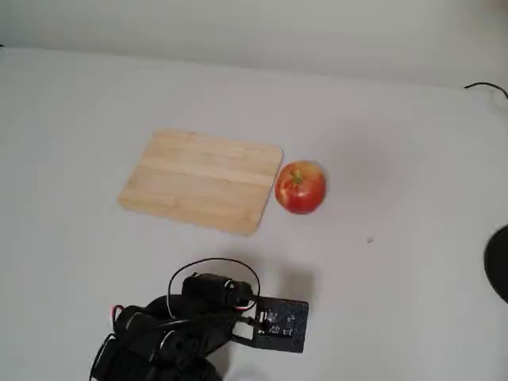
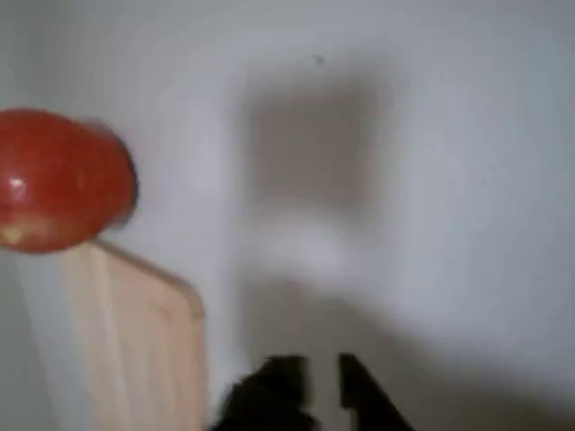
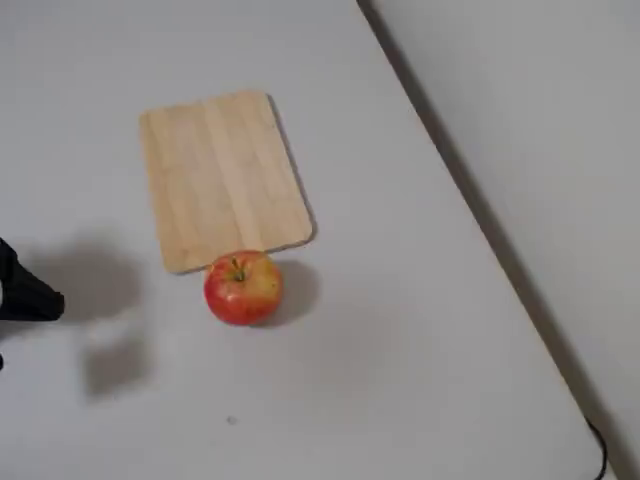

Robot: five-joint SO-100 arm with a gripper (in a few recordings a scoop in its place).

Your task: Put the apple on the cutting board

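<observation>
No text, label, brand, number or sign can be read in any of the views. The small black circuit board point(image 1: 279, 323) mounted on the black robot arm, below the light tan wooden cutting board point(image 1: 202, 179) in a fixed view, carries pale markings, but they are too small and blurred to be made out.

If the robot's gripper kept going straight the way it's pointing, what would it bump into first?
Probably just bare table. In the wrist view the gripper points up the middle, while the apple and the cutting board sit off to the left. Depth is hard to judge.
</observation>
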